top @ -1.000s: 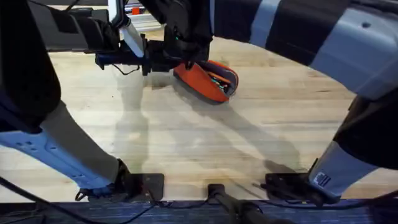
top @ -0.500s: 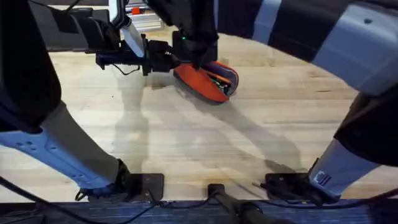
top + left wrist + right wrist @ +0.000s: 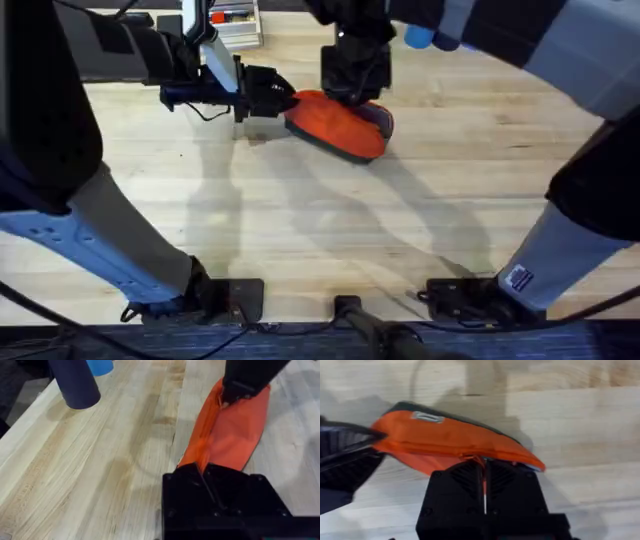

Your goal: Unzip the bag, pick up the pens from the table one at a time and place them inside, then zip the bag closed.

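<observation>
Two claws have the bag at once. The left gripper (image 3: 210,477) is pinched tight on the near end of the bag (image 3: 338,125), its black fingers closed over the orange fabric where the zipper line begins. The right gripper (image 3: 484,472) is closed as well, clamped on a small orange tab at the zipper seam near the pouch's other end, most likely the pull. Between the two, the fabric lies stretched and the seam looks drawn together along most of its length. The bag rests on the table (image 3: 300,230) towards its far edge, roughly midway between the side edges. Near the far edge, right of centre, stand a dark blue cylinder (image 3: 75,382) and a lighter blue one (image 3: 99,366), well apart from the pouch. No pens lie loose on the wood, so I judge loading finished and zipping nearly done. What remains is running the pull home and letting go.
</observation>
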Controlling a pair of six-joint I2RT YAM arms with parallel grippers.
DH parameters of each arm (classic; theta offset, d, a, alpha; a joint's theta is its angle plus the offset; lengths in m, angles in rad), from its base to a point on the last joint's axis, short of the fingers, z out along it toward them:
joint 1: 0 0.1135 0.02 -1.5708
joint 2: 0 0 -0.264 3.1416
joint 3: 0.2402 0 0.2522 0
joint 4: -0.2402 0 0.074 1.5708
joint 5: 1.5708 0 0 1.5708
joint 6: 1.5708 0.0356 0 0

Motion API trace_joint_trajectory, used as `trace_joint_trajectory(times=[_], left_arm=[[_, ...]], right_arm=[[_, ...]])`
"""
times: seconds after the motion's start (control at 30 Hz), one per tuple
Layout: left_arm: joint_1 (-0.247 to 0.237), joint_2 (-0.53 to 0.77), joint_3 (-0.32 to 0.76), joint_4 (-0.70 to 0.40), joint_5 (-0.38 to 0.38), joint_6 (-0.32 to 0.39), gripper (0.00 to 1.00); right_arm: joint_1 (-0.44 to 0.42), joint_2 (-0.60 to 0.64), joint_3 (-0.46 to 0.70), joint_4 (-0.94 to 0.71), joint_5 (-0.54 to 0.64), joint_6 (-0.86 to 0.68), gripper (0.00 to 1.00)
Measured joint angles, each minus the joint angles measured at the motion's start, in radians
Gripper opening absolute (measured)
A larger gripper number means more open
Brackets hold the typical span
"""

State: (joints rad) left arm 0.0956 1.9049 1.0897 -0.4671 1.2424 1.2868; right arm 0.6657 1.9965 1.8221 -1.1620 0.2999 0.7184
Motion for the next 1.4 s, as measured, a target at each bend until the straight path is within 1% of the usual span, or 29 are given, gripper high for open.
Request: trace_joint_trajectory(times=[0.17,0.2,0.47,0.7,1.03,1.27,1.33,1.4], left_arm=[[-0.004,0.0,0.0,-0.002,0.004,-0.008,0.044],[-0.005,0.0,0.0,-0.004,0.004,-0.011,0.043],[-0.005,0.0,0.0,-0.004,0.004,-0.014,0.042],[-0.005,0.0,0.0,-0.005,0.004,-0.016,0.042],[-0.01,0.0,0.0,-0.005,0.009,-0.016,0.042],[-0.01,0.0,0.0,-0.004,0.011,-0.019,0.042],[-0.01,0.0,0.0,-0.005,0.011,-0.019,0.042],[-0.01,0.0,0.0,-0.004,0.01,-0.019,0.042]], right_arm=[[-0.057,0.0,0.0,-0.054,-0.008,-0.009,0.031],[-0.092,0.0,0.0,-0.086,-0.009,-0.013,0.031],[-0.159,0.0,0.0,-0.151,-0.009,-0.017,0.03],[-0.217,0.0,0.0,-0.167,-0.006,-0.024,0.031],[-0.272,0.0,0.0,-0.15,-0.027,-0.032,0.033],[-0.285,0.0,0.0,-0.143,-0.039,-0.032,0.033],[-0.285,0.0,-0.015,-0.122,-0.035,-0.032,0.033],[-0.287,0.0,-0.056,-0.087,-0.026,-0.031,0.033]])
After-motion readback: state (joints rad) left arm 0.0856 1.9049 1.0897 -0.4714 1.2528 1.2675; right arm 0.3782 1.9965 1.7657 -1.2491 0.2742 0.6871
